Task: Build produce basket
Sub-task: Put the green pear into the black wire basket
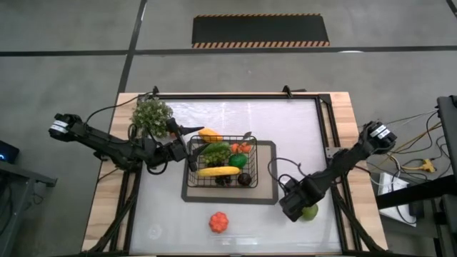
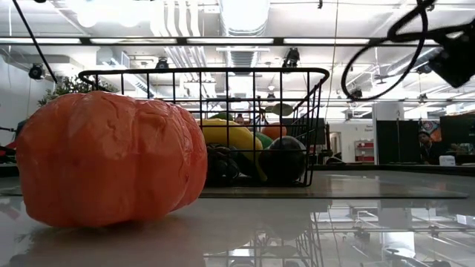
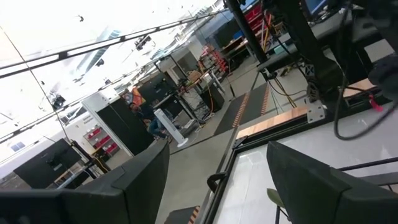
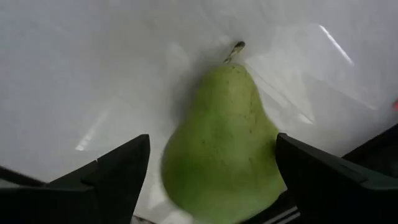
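The right end effector (image 4: 211,186) hangs spread over the pear (image 4: 221,137), which lies on the white surface (image 1: 285,221) right of the basket (image 1: 222,163). The left end effector (image 1: 191,146), also spread, sits at the basket's left rim beside the leafy plant (image 1: 151,114); an orange piece (image 1: 219,222) lies alone in front.

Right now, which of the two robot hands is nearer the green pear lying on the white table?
The right gripper: its open fingers straddle the green pear. The left gripper is far across, by the black wire basket.

Dark jointed arms — black looping cables, wedge-shaped fingers (image 4: 106,174)
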`<state>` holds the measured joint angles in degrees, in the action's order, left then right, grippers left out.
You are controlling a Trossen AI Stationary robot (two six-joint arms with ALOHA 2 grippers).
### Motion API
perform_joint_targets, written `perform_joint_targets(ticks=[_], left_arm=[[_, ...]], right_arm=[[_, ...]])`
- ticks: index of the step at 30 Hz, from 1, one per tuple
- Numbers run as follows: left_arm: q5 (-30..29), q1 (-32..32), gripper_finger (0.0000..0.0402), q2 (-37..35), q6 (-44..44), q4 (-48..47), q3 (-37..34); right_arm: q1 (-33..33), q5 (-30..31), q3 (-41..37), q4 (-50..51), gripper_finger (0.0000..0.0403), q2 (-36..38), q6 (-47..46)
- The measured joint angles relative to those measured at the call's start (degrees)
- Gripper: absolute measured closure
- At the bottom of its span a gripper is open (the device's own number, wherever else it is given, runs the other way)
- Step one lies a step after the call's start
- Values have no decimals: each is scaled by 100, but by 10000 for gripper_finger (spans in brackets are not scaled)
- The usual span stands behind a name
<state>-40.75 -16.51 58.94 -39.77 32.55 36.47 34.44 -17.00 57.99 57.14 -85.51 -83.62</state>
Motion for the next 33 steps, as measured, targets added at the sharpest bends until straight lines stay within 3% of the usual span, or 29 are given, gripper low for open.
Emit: perform_joint_targets(ticks=[16, 27, 33], left_arm=[[0, -2, 148, 0, 4, -4, 0], [0, -2, 148, 0, 4, -2, -2], [0, -1, 148, 0, 4, -4, -9]], right_arm=[[-24, -460, 184, 62, 82, -1092, 517], [-24, -559, 184, 57, 210, -1246, 680], [-24, -558, 203, 45, 217, -1244, 679]])
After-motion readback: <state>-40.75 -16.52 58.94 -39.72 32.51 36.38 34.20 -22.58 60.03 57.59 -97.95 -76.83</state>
